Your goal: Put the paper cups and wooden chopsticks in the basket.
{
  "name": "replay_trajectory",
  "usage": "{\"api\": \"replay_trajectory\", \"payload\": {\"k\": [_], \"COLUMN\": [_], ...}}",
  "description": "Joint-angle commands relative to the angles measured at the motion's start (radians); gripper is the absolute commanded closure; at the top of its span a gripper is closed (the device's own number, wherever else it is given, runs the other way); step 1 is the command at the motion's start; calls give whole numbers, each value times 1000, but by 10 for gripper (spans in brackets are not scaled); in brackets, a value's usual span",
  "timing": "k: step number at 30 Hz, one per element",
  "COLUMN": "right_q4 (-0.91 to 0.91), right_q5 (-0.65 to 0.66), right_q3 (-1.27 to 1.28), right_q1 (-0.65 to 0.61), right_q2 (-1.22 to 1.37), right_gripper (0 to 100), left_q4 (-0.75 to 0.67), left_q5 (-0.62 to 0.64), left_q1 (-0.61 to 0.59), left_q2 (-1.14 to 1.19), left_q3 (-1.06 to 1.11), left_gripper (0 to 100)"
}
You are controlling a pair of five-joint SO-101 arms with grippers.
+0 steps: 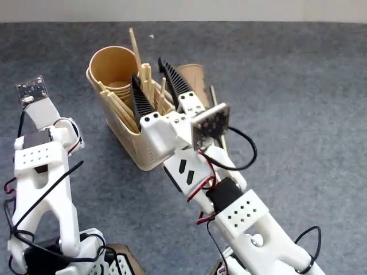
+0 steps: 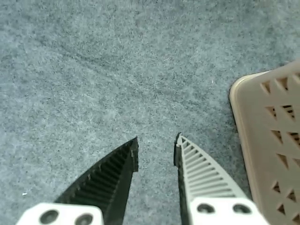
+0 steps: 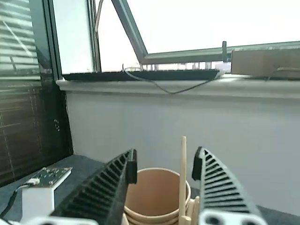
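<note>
While jaws stand apart, right gripper (image 1: 148, 69) hangs above beige slotted plastic basket (image 1: 135, 150); left gripper (image 2: 157, 138), likewise parted, beside it.

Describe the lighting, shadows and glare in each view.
High view: soft even light, no hard shadow around the basket. Left wrist view: flat light on the grey carpet, no glare. Right wrist view: the window is blown out white, backlighting the right gripper.
</note>
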Motion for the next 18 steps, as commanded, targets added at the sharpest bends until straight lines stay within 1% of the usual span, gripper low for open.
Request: {"api": "replay_trajectory", "payload": {"k": [1, 3, 5, 8, 10, 12, 14, 15, 16, 18], "right_q4": [108, 220, 410, 865, 1136, 1362, 1527, 1593, 1632, 1604], "right_q5": [-3, 3, 38, 63, 75, 150, 229, 239, 239, 247], "right_q3": [-101, -177, -308, -593, -771, -881, -878, -857, -816, -679], "right_q1": [16, 54, 125, 249, 329, 374, 387, 395, 398, 400], "right_q2": [-24, -24, -21, -7, 27, 111, 222, 275, 320, 386], "right_gripper": [837, 843, 843, 846, 846, 846, 847, 847, 847, 847], "left_q4": [-12, -12, -17, -17, -17, -17, -17, -17, -17, -17], "left_q5": [6, 6, 6, 5, 5, 5, 5, 5, 5, 6], "left_q1": [7, 7, 8, 12, 12, 12, 12, 12, 12, 12], "left_q2": [-2, -2, -2, -2, -4, -4, -4, -4, -4, -4], "left_q3": [-2, -1, 10, 12, 12, 13, 16, 16, 16, 16], "left_gripper": [846, 846, 846, 846, 846, 846, 846, 846, 846, 846]}}
